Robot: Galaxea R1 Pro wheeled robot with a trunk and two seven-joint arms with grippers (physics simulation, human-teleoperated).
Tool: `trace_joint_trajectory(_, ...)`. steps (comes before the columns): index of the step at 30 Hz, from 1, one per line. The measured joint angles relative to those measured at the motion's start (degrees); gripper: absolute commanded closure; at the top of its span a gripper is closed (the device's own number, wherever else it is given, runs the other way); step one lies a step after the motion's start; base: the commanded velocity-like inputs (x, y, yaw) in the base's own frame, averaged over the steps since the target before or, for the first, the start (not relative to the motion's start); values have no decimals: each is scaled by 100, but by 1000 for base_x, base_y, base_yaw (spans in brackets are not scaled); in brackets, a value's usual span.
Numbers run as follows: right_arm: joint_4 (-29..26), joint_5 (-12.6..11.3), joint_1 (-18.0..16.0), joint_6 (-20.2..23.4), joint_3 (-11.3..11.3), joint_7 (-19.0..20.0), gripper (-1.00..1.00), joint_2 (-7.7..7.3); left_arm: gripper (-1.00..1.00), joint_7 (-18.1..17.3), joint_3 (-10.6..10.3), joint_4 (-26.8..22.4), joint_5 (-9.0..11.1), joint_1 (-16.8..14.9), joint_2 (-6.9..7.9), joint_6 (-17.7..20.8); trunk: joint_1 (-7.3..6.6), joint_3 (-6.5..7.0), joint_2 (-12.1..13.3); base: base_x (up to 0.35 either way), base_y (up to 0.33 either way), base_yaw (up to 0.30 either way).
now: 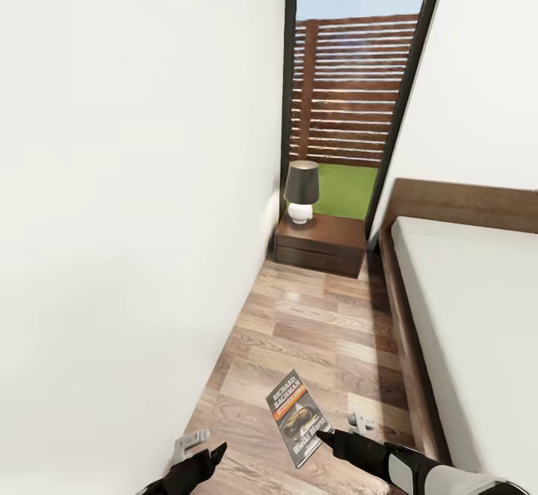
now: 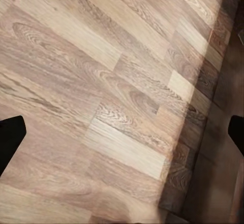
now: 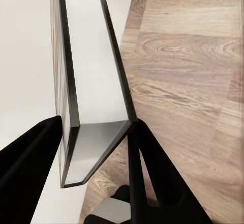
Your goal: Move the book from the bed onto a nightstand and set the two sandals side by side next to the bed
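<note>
The right hand (image 1: 331,435) pinches the book (image 1: 299,417) by its edge above the floor (image 1: 299,315), the nightstand (image 1: 320,243) well ahead, while the left hand (image 1: 217,452) hangs wide open.

Floor (image 1: 299,315) glossy grained wood planks; nightstand (image 1: 320,244) dark wood; book (image 1: 299,416) glossy paper cover.

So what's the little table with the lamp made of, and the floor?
The nightstand looks like dark brown wood with a glossy top: light shines off it. Its lamp seems to have a black fabric-like shade and a smooth white base, maybe ceramic. The floor looks like grey-brown wood planks, with grain lines and seams showing. It's a render, so these are guesses.
</note>
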Motion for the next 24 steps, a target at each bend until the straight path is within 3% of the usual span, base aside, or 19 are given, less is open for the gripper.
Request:
trace_joint_trajectory(16, 1, 5, 0, 0, 12, 0, 100, 0, -100, 0, 0, 0, 2, 0, 0, 0, 0, -81, 0, 6, 0, -224)
trace_joint_trajectory(24, 2, 3, 0, -1, 15, -2, 100, 0, -100, -1, 0, -1, 1, 1, 0, 0, -3, -120, -1, 253, 0, -160)
